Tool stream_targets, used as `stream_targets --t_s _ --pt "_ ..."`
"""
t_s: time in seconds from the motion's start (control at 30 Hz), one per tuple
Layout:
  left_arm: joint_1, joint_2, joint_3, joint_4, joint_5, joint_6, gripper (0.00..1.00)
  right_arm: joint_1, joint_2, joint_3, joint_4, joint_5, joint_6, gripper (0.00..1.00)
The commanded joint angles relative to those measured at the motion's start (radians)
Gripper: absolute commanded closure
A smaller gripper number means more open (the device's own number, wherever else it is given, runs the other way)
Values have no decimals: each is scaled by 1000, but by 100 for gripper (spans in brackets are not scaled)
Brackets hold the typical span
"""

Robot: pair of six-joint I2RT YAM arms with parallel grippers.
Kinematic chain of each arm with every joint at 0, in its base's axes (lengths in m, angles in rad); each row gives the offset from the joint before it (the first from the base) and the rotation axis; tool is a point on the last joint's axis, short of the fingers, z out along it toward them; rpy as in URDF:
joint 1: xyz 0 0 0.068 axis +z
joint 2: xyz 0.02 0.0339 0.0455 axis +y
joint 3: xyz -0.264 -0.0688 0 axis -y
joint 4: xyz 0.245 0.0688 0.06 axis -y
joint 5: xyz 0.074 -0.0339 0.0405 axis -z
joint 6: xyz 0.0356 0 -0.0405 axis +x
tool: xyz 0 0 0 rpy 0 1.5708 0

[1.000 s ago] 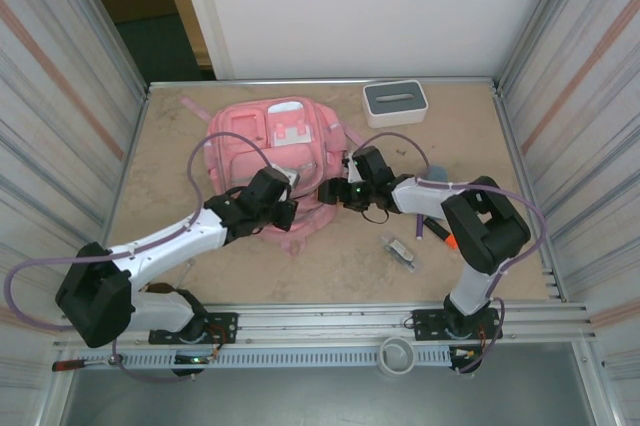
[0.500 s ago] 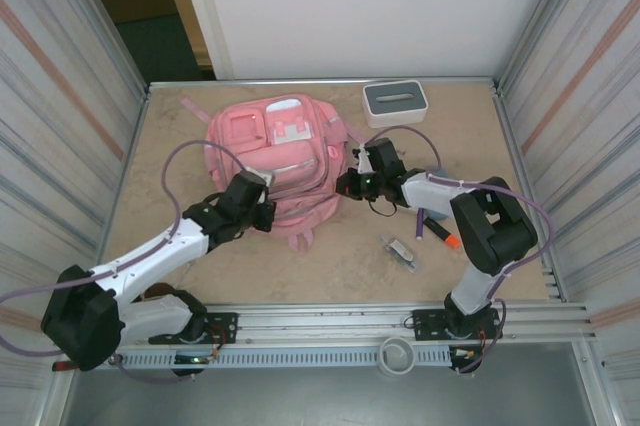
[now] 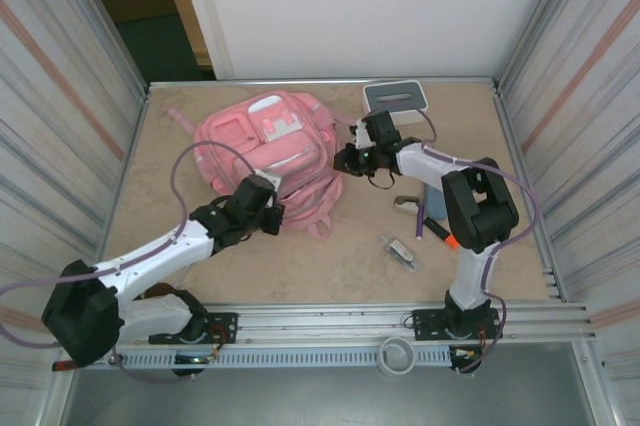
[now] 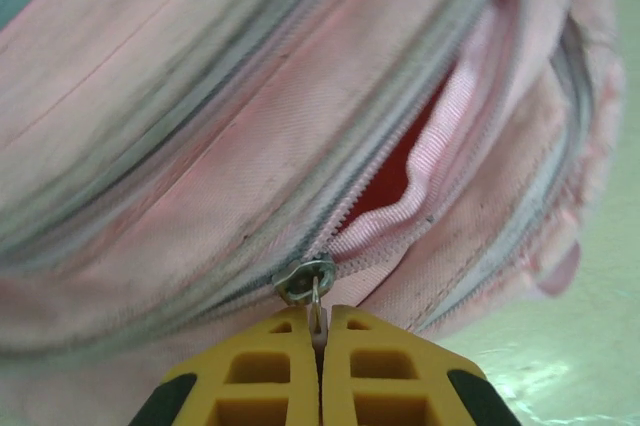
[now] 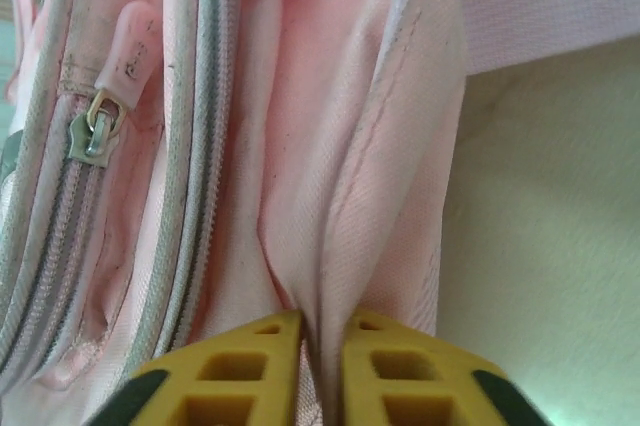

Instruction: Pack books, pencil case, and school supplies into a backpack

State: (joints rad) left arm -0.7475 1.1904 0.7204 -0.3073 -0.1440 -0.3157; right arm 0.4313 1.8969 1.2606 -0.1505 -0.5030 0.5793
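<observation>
The pink backpack [image 3: 262, 141] lies at the back middle of the table. My left gripper [image 3: 272, 208] is at its near edge, shut on the metal zip pull [image 4: 308, 281] of a partly open zip; red shows inside the gap [image 4: 395, 176]. My right gripper [image 3: 343, 160] is at the backpack's right side, shut on a fold of pink fabric [image 5: 330, 246]. An orange-tipped dark marker [image 3: 440, 233], a beige piece [image 3: 408, 204] and a clear packet [image 3: 402, 250] lie on the table to the right. The books are hidden.
A white box with a grey slotted top [image 3: 396, 98] stands at the back right, just behind the right arm. A second zip pull [image 5: 95, 126] sits closed on a front pocket. A pink strap [image 5: 545, 16] trails over the table. Striped walls close both sides.
The backpack has slid and turned toward the back left. My right gripper has moved back and up with its fabric fold. My left gripper has stayed at the near edge, moving slightly left.
</observation>
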Motion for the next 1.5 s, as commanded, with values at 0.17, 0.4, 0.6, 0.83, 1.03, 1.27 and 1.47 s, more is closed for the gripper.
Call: stream_targets --t_s 0.17,0.4,0.6,0.83,1.03,1.27,1.47 --pt "-65 139 134 91 67 -10 100 -11 -195 -120 -25 123 -56 48" --pt "-74 163 157 99 65 -1 100 90 -358 -402 121 136 47 25" --pt "-75 157 143 94 54 -4 100 152 -254 -413 203 171 88 23" --pt "-73 115 118 77 15 0 100 128 -211 -425 300 152 113 58" --pt "-44 76 81 60 11 -1 100 69 -231 -445 302 161 112 89" --pt "49 -13 -5 22 14 5 100 3 -255 -429 244 175 68 100" --pt "146 -86 -61 -18 12 9 100 -31 -260 -358 176 143 19 100"
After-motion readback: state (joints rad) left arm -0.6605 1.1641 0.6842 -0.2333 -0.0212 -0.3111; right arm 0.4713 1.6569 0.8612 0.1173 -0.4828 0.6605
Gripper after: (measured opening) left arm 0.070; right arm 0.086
